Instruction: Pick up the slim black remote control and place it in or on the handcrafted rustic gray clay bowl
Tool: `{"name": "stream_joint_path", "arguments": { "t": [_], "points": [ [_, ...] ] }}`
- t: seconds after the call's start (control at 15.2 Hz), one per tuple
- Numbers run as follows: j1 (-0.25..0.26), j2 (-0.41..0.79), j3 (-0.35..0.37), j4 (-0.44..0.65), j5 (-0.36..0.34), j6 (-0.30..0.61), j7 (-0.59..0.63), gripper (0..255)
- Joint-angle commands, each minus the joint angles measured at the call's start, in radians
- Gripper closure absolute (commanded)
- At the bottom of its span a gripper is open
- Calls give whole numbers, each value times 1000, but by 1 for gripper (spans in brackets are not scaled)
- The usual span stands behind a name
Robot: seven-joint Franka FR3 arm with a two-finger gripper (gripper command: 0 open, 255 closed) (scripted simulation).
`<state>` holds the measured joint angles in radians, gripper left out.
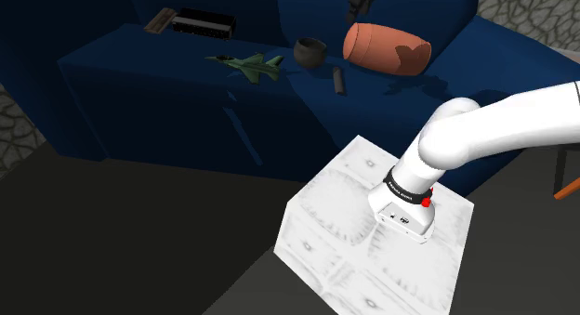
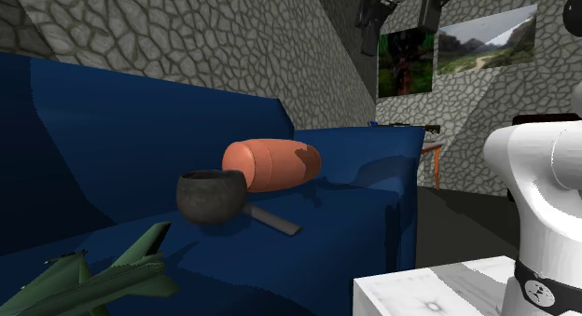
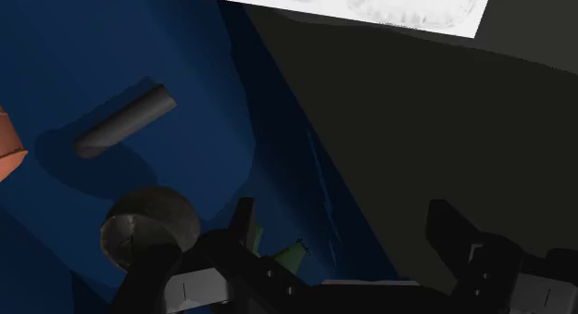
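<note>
Slim dark remote (image 3: 125, 122) lies beside round, rough grey bowl (image 3: 148, 231).

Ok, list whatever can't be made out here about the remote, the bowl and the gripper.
Remote: second exterior view, the bowl hides one end; buttons too dim to tell.
Bowl's inside: shoulder view, too dark; wrist view, the gripper covers part of the bowl.
Gripper: shoulder view, dark shape cut by the top edge, finger gap unclear there.
Toy jet: wrist view, mostly behind the gripper.
</note>
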<state>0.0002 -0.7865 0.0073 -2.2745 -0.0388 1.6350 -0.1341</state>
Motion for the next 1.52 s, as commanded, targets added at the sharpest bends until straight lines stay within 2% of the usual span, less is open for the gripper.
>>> {"name": "stream_joint_path", "arguments": {
  "t": [0.0,0.79,1.45],
  "points": [
    [0,0,0,0,0,0,0,0],
    [-133,329,-108,26,0,221,147,0],
    [-222,614,-213,99,49,359,238,0]
  ]
}}
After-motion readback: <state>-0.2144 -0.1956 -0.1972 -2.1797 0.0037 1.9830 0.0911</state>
